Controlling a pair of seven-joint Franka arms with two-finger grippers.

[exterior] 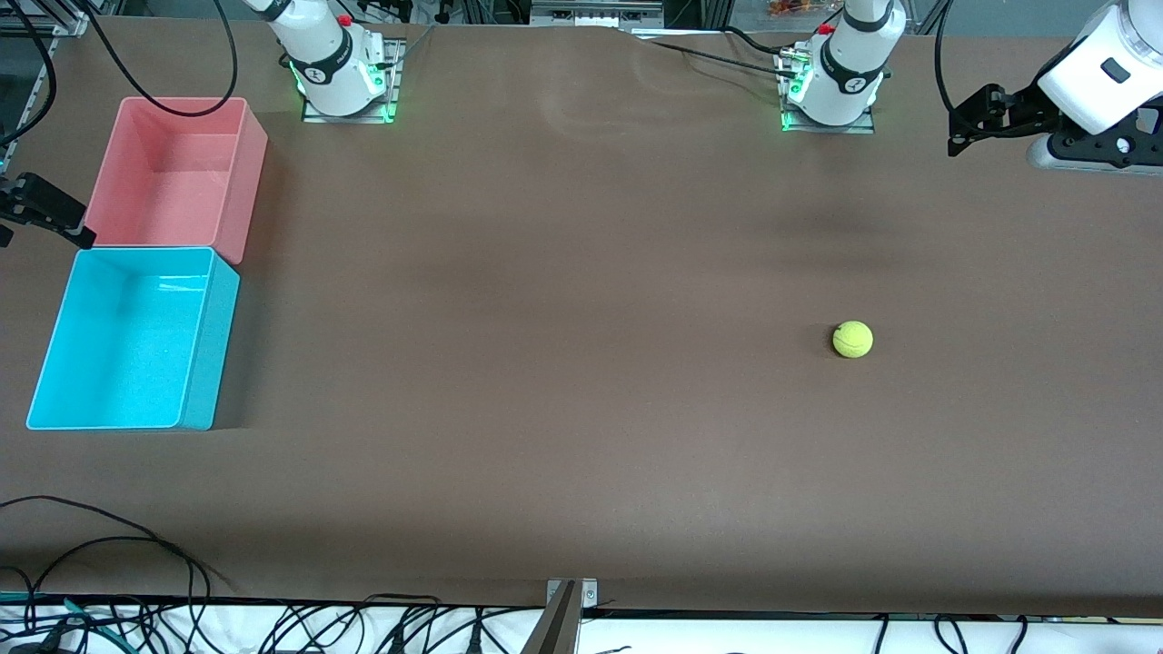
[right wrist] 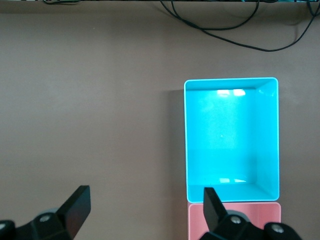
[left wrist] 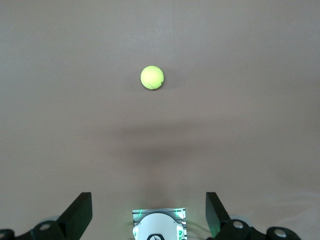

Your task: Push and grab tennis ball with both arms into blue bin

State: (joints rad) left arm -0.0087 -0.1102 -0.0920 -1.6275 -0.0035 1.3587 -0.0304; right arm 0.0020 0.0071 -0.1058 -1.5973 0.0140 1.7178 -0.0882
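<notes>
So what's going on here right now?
Nothing is being handled yet. The ball sits alone on the table toward the left arm's end. The blue bin, with nothing in it, stands at the right arm's end, touching the pink bin and nearer the front camera. The left pincer hangs open high over the table, the ball in its view. The right pincer hangs open beside the bins.

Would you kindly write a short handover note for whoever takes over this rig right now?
Left gripper: open, empty, up over the table's left-arm end.
Right gripper: open, empty, up beside the bins.
Ball: loose on the table, toward the left arm's end.
Blue bin: empty, at the right arm's end, touching the pink bin.
Done: nothing.
Left: push the ball across, grab it, drop it in the blue bin.
</notes>
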